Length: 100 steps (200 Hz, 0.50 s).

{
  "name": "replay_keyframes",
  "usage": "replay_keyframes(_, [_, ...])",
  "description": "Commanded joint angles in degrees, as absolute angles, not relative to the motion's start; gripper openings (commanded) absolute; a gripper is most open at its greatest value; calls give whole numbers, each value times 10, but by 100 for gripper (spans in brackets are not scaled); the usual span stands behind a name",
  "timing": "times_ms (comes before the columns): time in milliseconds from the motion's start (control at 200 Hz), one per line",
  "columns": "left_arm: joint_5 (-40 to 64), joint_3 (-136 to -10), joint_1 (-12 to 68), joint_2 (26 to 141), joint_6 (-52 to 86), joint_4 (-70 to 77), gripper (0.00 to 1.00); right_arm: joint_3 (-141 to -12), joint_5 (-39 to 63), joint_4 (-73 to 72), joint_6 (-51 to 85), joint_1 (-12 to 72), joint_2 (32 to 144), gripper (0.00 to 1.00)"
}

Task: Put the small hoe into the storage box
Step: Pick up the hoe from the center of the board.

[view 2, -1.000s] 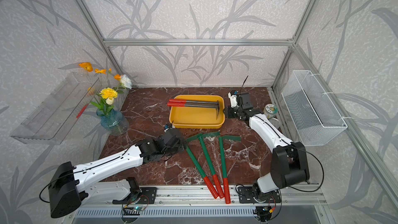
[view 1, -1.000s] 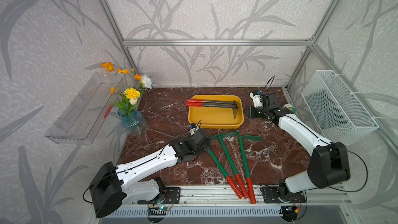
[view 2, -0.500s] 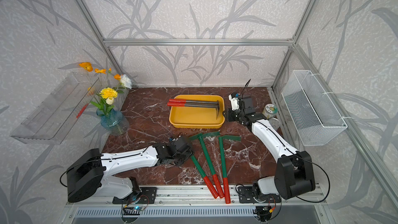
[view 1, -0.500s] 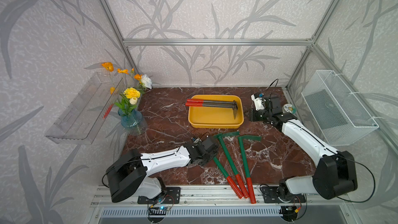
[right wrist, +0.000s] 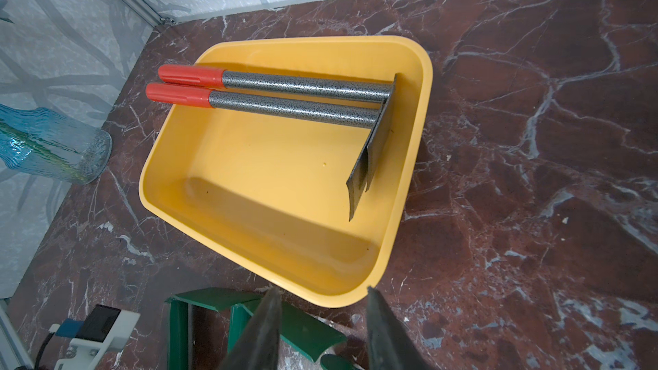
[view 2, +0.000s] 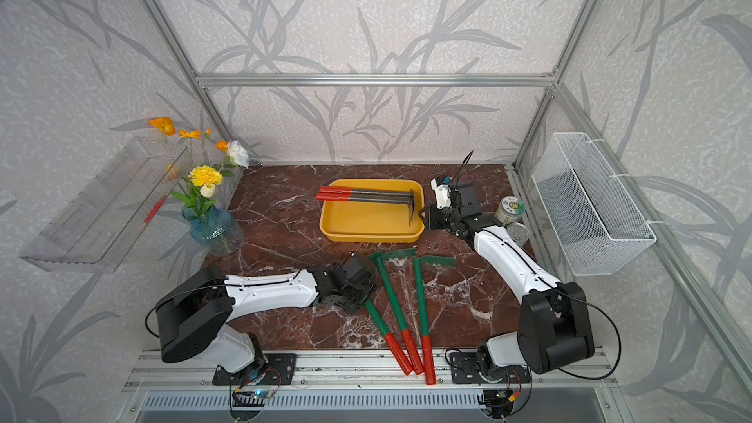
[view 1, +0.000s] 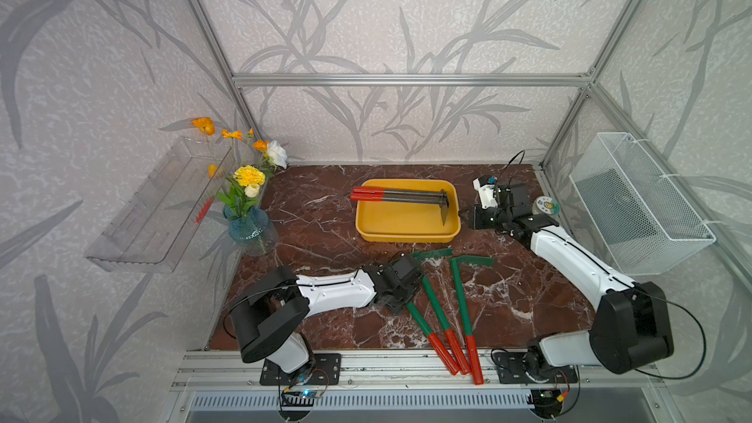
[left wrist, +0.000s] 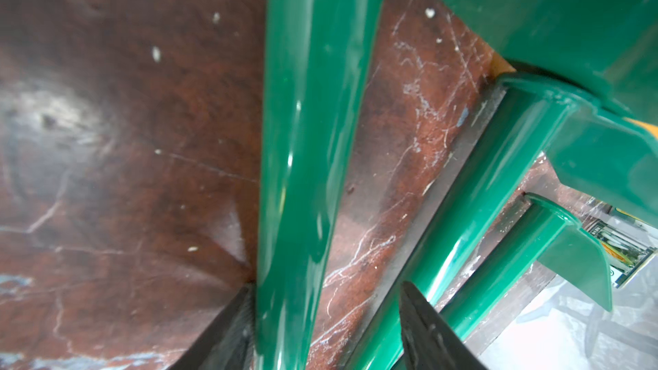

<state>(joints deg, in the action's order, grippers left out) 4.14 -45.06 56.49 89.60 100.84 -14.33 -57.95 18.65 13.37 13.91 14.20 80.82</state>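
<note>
Left wrist view: left gripper [left wrist: 325,284] straddles the small hoe [left wrist: 295,172] shaft, jaws spread, one finger touching it.
Hoe: flat on the table [view 1: 325,246], its head close to the storage box [view 1: 407,236].
Grip advice: centre on the shaft and clamp firmly; the neighbouring hoe [left wrist: 463,208] lies just beside.
Right gripper [right wrist: 322,290]: parted, empty, beside the box.

No text, brand or number can be read anywhere. The jar [view 1: 546,206] at the right edge of the table [view 1: 325,213] has a round green-and-yellow print on its lid, too small to make out in both top views. In the left wrist view a printed label [left wrist: 628,256] shows lines of lettering, blurred beyond reading.
</note>
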Motion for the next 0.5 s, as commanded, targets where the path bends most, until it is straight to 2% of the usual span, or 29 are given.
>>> replay_keyframes(0, [54,-464,560,915,1016,-205,61,-569,199,118,149,137,812,40])
replay_keyframes(190, [63,-493,547,918,982,-306,57,-552,208,97,163,132,809,40])
replay_keyframes(495, [90,-494,546,950,977,-303,45,-536,228,63,178,115,822,40])
